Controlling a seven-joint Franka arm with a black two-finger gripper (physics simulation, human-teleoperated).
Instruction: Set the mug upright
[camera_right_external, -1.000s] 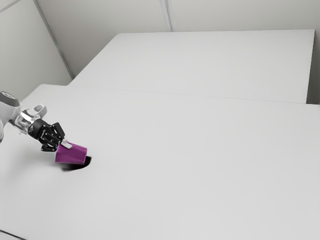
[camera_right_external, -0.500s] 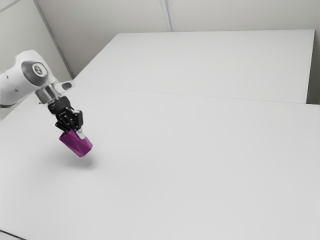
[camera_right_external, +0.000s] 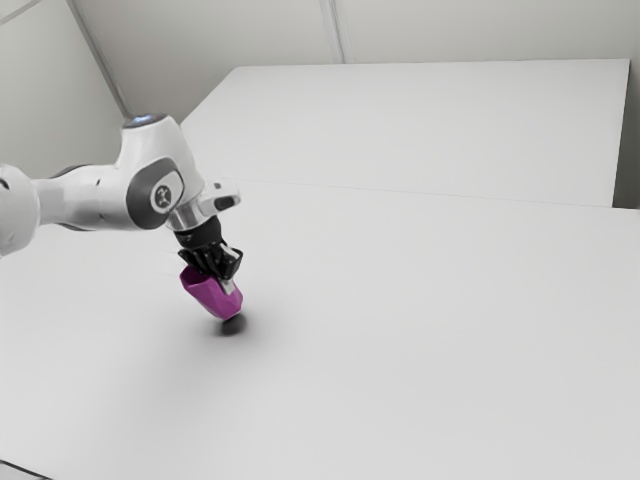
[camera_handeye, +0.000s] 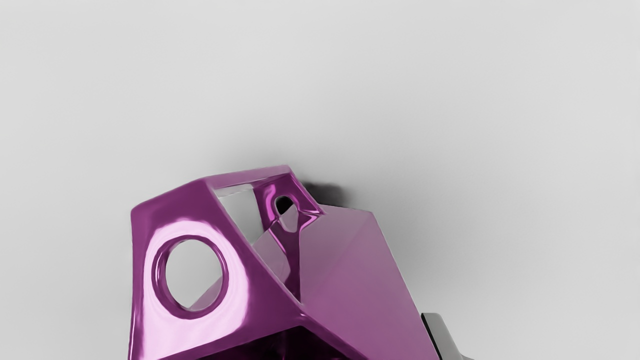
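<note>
My gripper (camera_right_external: 222, 272) is shut on the purple mug (camera_right_external: 210, 292), which hangs tilted, its narrower end pointing down toward the exterior view's right. A dark shadow lies close under that lower end; whether it touches the table cannot be told. In the wrist view the faceted mug (camera_handeye: 360, 270) shows its handle, pierced by a round hole, and part of its dark mouth at the bottom edge. One grey finger (camera_handeye: 442, 337) presses along the mug's side; the mug hides the opposite finger there.
The white tabletop (camera_right_external: 400, 350) spreads beneath the mug and far toward the exterior view's right. Behind it stands a second pale surface (camera_right_external: 420, 125), with grey walls beyond. A thin dark line crosses the exterior view's lower left corner.
From lying nearly level low at the exterior view's left, the mug has risen and tipped steeply in my grip. Arm and mug have since travelled toward that view's right.
</note>
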